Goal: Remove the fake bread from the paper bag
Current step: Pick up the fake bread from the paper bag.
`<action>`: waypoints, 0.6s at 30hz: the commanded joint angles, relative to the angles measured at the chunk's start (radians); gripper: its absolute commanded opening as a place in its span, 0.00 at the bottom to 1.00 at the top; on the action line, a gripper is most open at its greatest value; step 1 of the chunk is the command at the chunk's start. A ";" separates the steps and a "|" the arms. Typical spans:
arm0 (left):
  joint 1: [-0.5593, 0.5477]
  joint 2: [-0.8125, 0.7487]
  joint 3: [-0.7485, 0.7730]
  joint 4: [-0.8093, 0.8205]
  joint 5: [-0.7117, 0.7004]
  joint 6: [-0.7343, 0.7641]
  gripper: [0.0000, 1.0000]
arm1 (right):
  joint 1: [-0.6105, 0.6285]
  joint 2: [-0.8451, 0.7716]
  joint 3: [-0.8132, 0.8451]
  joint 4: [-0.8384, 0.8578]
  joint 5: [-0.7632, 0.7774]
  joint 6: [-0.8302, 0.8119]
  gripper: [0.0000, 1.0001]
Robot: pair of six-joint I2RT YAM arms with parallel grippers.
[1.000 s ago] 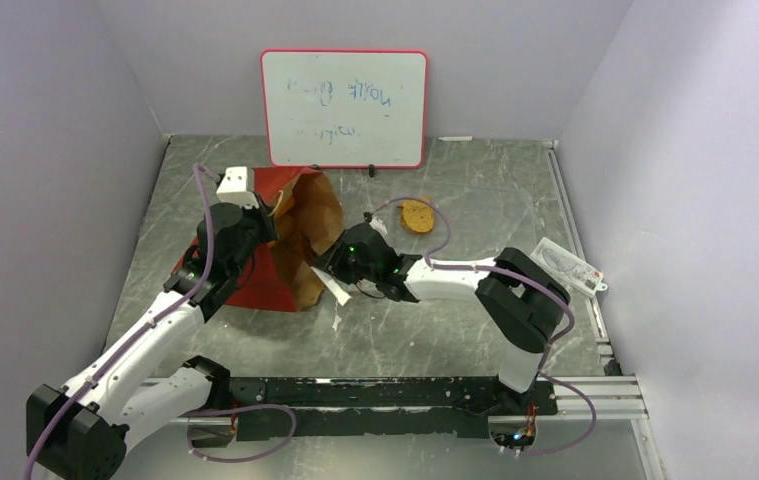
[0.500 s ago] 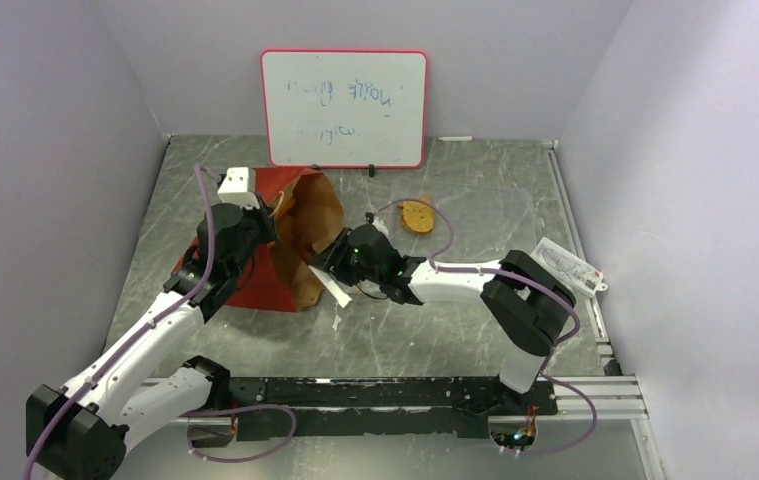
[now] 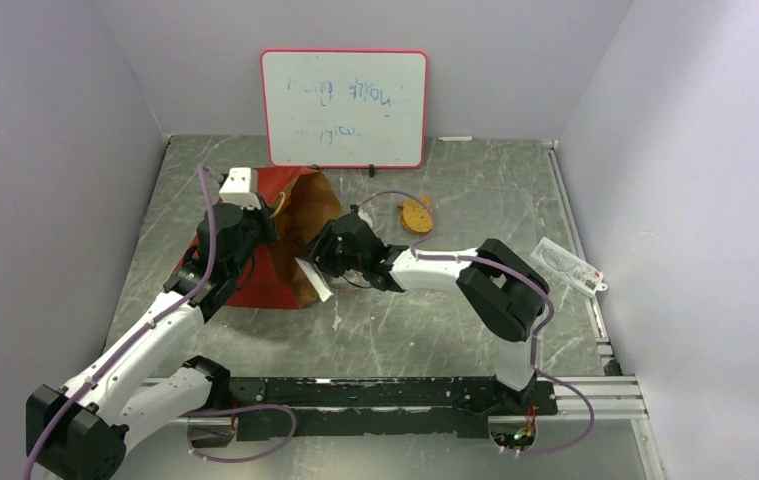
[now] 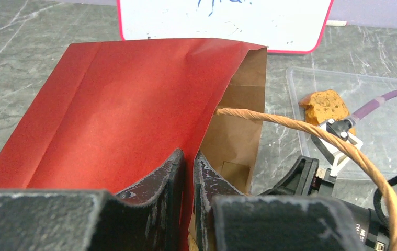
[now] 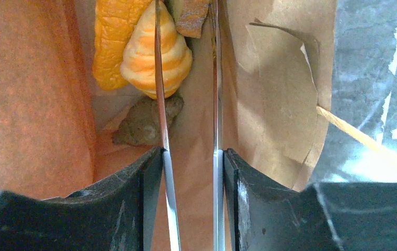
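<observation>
Left arm [image 3: 155,330] reaches forward, left gripper [image 4: 188,159] pinched tight on paper bag [image 4: 123,104] red wall. Right arm [image 3: 445,268] folds left, right gripper [image 5: 188,104] inside bag mouth, jaws parted, empty. Orange loaf [image 5: 110,42] and striped roll [image 5: 159,55] deep inside; round slice [image 3: 416,215] lies outside.

Paper bag [image 4: 107,104] gapes open, its loop handle [image 4: 311,129] arching across the mouth.

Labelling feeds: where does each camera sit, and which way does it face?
Top external: above and behind, looking down at the table; left arm, right arm show.
Left wrist: faces the whiteboard; left end effector, shut on the paper bag.
Right wrist: looks into the bag at fake bread; right end effector, open.
Shared: all three show the bag.
</observation>
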 commanded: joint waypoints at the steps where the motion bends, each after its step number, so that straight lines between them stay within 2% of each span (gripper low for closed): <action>1: -0.009 -0.021 0.019 0.029 0.026 0.019 0.07 | -0.011 0.032 0.051 0.011 -0.026 0.009 0.44; 11: -0.008 -0.024 0.034 0.035 0.043 0.056 0.07 | -0.033 0.096 0.078 0.027 -0.094 0.014 0.44; 18: -0.009 -0.025 0.028 0.045 0.090 0.079 0.07 | -0.068 0.189 0.167 0.031 -0.160 -0.003 0.43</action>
